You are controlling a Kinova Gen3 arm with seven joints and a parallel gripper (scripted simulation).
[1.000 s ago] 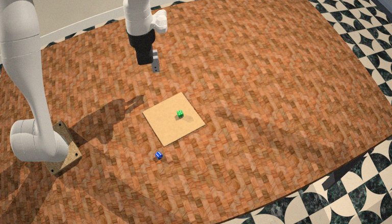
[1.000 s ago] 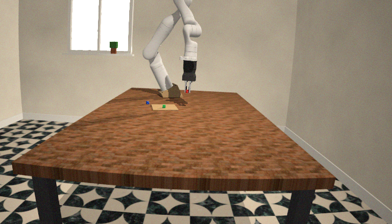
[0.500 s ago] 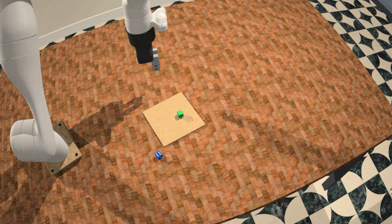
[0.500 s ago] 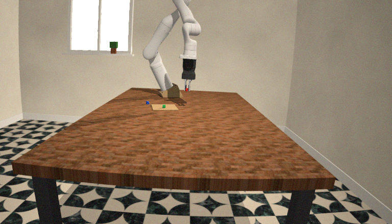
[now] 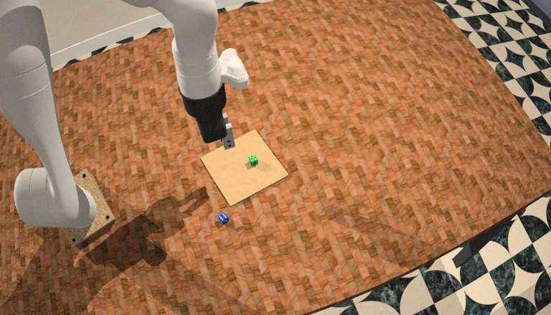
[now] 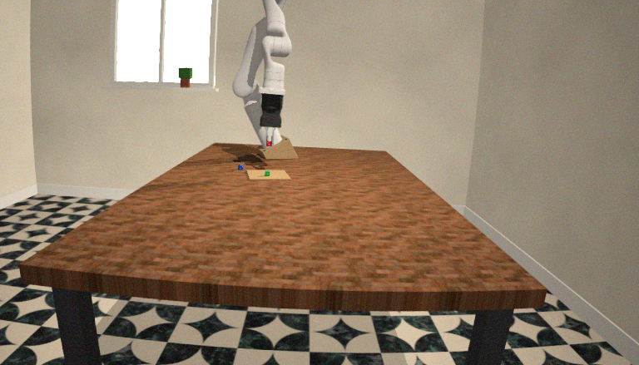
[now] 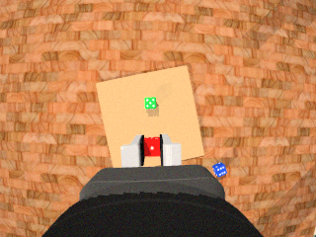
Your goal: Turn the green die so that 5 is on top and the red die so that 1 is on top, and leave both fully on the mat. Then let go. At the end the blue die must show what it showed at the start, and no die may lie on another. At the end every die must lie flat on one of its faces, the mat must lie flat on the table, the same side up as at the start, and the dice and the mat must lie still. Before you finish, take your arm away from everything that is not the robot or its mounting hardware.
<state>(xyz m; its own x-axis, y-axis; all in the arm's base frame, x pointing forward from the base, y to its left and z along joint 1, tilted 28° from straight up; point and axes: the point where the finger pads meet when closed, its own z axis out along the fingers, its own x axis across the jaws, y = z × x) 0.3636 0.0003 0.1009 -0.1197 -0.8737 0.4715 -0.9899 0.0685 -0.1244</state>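
The claw grips the red die between its narrow-set fingers, raised above the tan mat's 11 o'clock edge in the top view. The green die rests flat on the mat, near its centre. The blue die lies on the table, off the mat at 6 o'clock.

Arm bent over, gripper pointing straight down

The white arm rises from its base at the far side, folds at the top and comes back down. Its black wrist hangs straight. The gripper is up in the air, and its two grey fingers are pressed on the red die between them.
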